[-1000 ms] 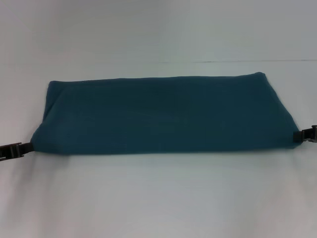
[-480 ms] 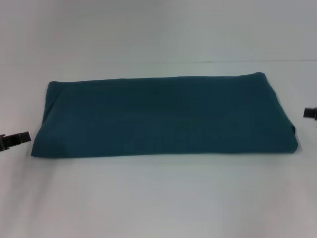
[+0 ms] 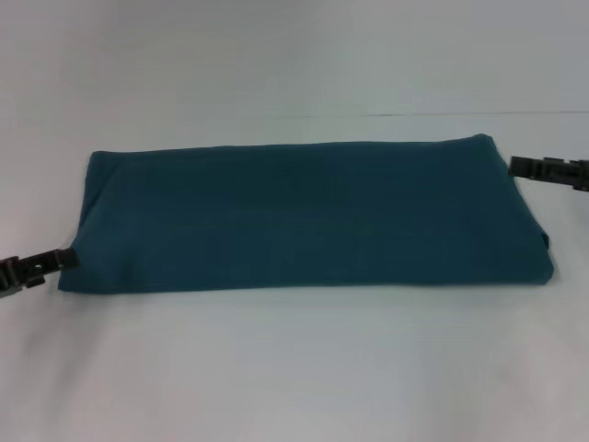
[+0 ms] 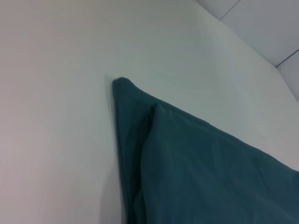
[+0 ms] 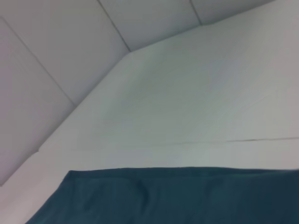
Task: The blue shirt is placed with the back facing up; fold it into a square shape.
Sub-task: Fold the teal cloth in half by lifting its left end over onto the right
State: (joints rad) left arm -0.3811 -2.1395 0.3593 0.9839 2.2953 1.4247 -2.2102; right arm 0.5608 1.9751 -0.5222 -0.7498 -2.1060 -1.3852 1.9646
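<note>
- Your blue shirt [image 3: 308, 214] is lying flat in the middle of the white counter [image 3: 294, 368], folded into a long band that runs side to side, plain side up.
- The left gripper [image 3: 66, 259] is at the shirt's left end, down by the near corner, with its tip right at the cloth edge. You can't tell from here whether the jaws are apart or together, or whether they actually touch the fabric.
- The right gripper [image 3: 515, 166] is just off the shirt's right end, up by the far corner, close beside the edge. Same deal, the state of its jaws doesn't show.
- In the left wrist view you get the shirt's corner [image 4: 122, 85] with one folded layer lying on top of another.
- The right wrist view shows a straight shirt edge [image 5: 182, 169] lying on the counter, with wall panels [image 5: 70, 42] behind.
</note>
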